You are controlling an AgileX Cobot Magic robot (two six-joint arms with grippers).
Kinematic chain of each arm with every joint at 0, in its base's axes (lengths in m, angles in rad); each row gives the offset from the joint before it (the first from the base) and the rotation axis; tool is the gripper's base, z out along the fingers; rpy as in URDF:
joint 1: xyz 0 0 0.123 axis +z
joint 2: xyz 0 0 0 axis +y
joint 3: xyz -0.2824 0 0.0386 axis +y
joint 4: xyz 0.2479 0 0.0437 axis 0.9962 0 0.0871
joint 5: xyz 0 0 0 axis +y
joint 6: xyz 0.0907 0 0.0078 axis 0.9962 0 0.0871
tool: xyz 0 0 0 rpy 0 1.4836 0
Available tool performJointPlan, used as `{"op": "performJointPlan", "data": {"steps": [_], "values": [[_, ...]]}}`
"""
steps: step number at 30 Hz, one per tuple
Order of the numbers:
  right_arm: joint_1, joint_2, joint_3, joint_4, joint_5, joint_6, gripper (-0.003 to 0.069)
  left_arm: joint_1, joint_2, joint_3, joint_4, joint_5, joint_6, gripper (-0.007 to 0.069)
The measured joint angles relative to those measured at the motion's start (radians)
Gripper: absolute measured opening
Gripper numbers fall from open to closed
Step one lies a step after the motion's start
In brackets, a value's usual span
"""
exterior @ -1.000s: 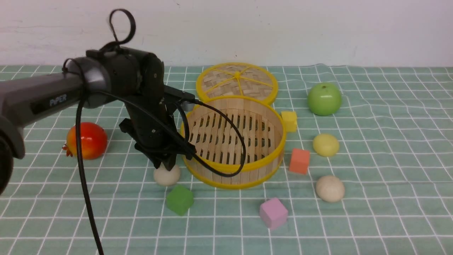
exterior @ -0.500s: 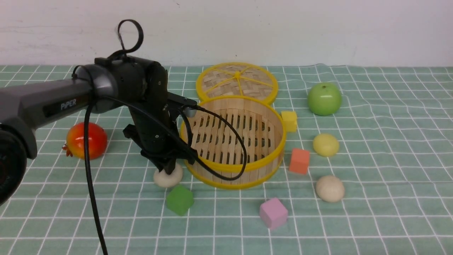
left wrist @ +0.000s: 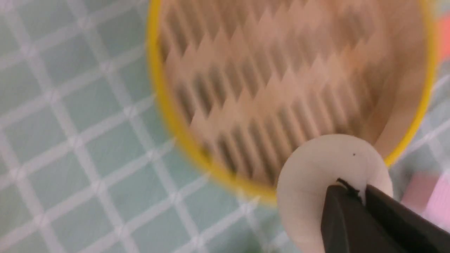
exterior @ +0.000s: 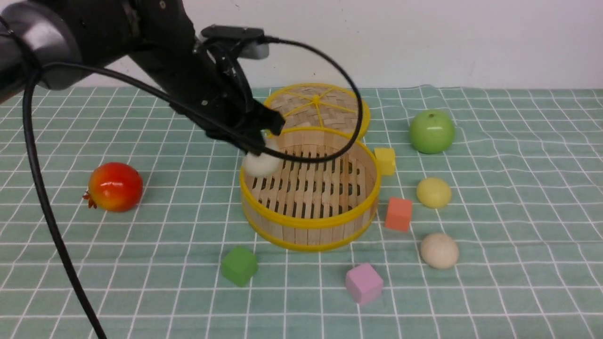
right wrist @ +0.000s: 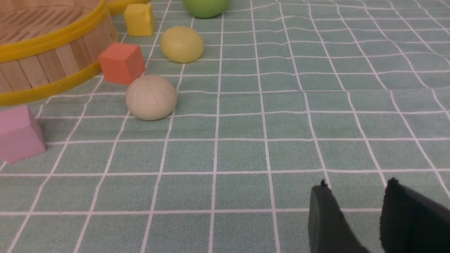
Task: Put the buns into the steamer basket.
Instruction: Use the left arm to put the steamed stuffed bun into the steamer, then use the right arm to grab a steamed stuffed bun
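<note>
The left wrist view shows the left fingers (left wrist: 342, 218) closed on the edge of a smooth off-white rounded bun (left wrist: 316, 168). The round bamboo-slat steamer basket with yellow rims (left wrist: 165, 105) is blurred beneath it. The front view adds what that close shot cannot. There the held bun hangs over the left part of the basket well above rim height. The basket stands near the middle of the green checked worktop (exterior: 518, 235).

The right fingers (right wrist: 327, 218) appear only in the right wrist view. They are spread apart, low over the cloth, with only cloth showing in the gap.

Both the right wrist and front views show a pale yellow dome-like bun (exterior: 434, 192) and a second off-white bun (exterior: 439, 251) resting right of the basket, toward the worktop's right edge. An orange cube (exterior: 398, 213) sits just beside the basket wall, and a yellow cube (exterior: 385, 160) sits by its right rim.

The front view also takes in the following:
- a flat woven lid with yellow spokes (exterior: 315, 108) behind the basket near the far edge
- a shiny green apple (exterior: 431, 131) to the right of the lid
- a pink cube (exterior: 363, 283) and a green cube (exterior: 239, 265) toward the near edge
- a red fruit (exterior: 115, 186) toward the left edge
</note>
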Motion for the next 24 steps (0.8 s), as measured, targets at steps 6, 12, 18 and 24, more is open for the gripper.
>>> {"op": "performJointPlan", "data": {"steps": [6, 12, 18, 24], "values": [[0.0, 0.0, 0.0, 0.0, 0.0, 0.0, 0.024, 0.0, 0.117, 0.0, -0.031, -0.193, 0.017, 0.002], [0.0, 0.0, 0.0, 0.0, 0.0, 0.0, 0.024, 0.0, 0.208, 0.001, -0.012, -0.245, 0.019, 0.0176], [0.0, 0.0, 0.0, 0.0, 0.0, 0.0, 0.024, 0.0, 0.203, 0.002, 0.001, -0.219, 0.008, 0.038], [0.0, 0.0, 0.0, 0.0, 0.0, 0.0, 0.024, 0.0, 0.043, 0.005, 0.032, -0.078, -0.059, 0.0326]]}}
